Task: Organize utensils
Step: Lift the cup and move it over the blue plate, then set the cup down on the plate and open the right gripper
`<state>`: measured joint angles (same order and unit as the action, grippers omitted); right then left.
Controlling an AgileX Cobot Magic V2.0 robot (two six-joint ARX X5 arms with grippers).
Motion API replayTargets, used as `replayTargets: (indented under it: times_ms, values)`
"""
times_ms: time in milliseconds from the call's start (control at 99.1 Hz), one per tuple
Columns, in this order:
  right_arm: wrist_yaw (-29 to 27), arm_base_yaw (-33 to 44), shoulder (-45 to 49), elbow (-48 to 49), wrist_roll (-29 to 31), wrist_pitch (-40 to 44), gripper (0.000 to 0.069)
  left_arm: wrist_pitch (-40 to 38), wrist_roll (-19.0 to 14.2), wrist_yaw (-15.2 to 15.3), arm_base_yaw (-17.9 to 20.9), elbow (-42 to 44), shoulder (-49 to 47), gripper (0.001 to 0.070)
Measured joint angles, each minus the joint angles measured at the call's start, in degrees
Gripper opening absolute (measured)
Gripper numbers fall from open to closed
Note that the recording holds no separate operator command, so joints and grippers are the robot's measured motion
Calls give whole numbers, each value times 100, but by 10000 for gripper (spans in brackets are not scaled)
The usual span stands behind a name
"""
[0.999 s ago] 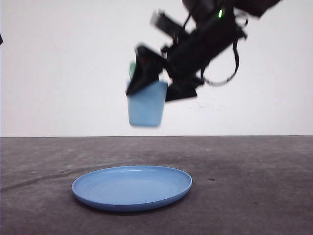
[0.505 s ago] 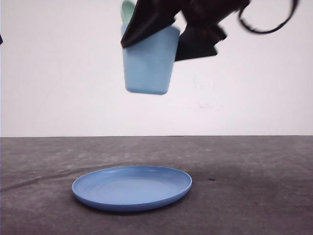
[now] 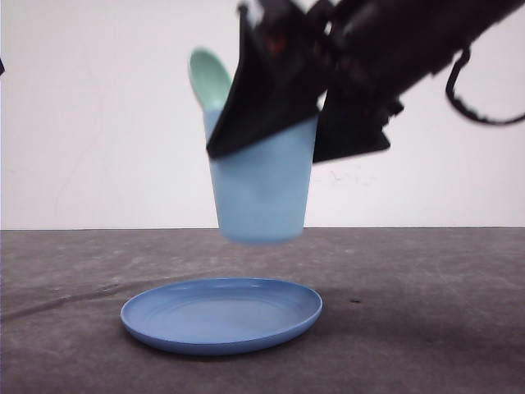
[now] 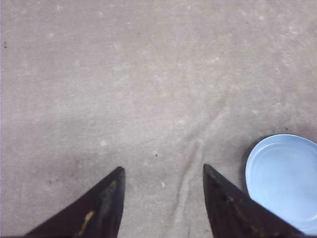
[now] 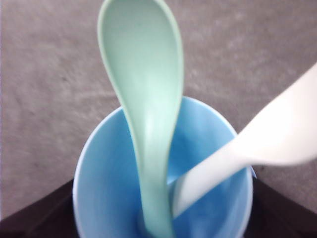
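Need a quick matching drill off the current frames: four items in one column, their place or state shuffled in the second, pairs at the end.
Items
1. mint-green plastic spoon
2. light blue plastic cup
3. round blue plate
4. left gripper

Places or states
A. lying flat on the grey table
B. open above bare table surface, holding nothing
C. standing in the cup beside the white plastic fork, bowl end up
D. held in the air by the right gripper, above the plate

Pairs: 1-C, 2-D, 3-A, 4-B
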<state>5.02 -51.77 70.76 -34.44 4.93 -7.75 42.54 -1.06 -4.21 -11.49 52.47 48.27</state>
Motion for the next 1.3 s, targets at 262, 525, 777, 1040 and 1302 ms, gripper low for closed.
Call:
replayTargets:
  times_ms: [262,525,777,1040,1302]
  values:
    - [-55,-28,977,2,0,-1060,479,0,0,0,0,0,0,297]
    - [-68,-28,1541,2,0,-1611,479,0,0,0,0,0,0,297]
    - [-72,-31,1779,2,0,-1650,479,0,0,0,0,0,0,297]
    - [-70,-28,1779,2,2,-1650,647,0,0,0,0,0,0,297]
    - [-50,153,1333,2,33,-769,679,0,0,-2,0,0,0,297]
